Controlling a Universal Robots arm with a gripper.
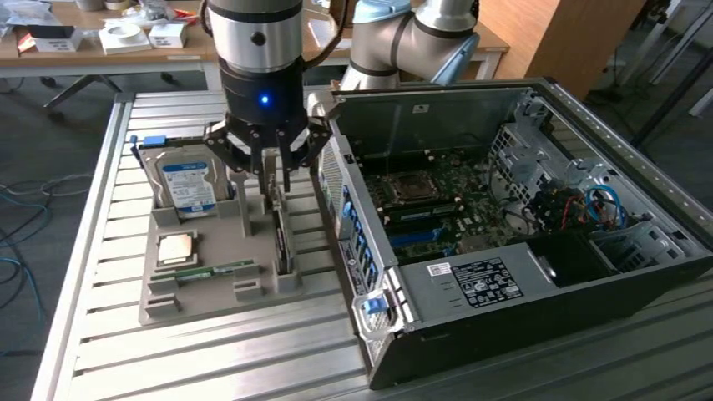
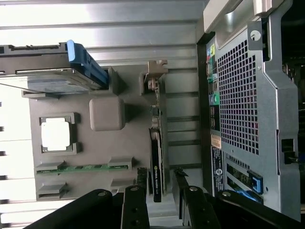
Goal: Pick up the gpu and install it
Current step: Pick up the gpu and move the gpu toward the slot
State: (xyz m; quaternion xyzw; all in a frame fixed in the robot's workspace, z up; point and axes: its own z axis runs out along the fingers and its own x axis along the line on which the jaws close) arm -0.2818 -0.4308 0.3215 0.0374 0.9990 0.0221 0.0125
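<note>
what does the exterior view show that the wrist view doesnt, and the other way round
Exterior view adds: the arm, the motherboard inside the open case, a desk behind. Wrist view adds: the case's coloured rear ports, and a gap between each finger and the gpu. Both: the open gripper straddling the gpu, on edge in the tray, and the hard drive.

Gripper over tray on desk. Gpu directly under gripper, on edge in tray slot. Hard drive upright in tray, just beside gripper on exterior view's left. Processor chip flat and memory stick on edge in tray, same side, nearer camera. Computer case on desk, close on exterior view's right of gripper.
</note>
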